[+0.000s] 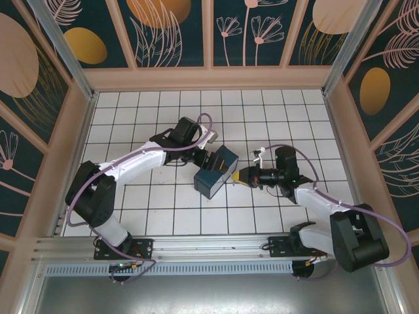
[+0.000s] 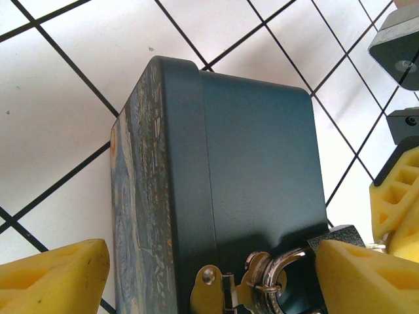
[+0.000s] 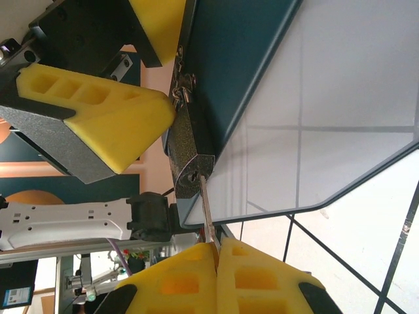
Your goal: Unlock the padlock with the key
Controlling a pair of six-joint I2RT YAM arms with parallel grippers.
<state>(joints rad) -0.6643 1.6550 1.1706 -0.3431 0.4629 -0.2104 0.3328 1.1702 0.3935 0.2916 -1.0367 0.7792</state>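
Pinching the key (image 3: 207, 216) in my right pincer (image 3: 216, 252), its tip at the padlock (image 3: 188, 157) hanging on the box (image 1: 216, 171); my left pincer (image 2: 196, 275) is at that box, fingers apart.

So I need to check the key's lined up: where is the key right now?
In the right wrist view the key sits low at centre, pinched in the right gripper, its tip at the padlock hanging from the box.
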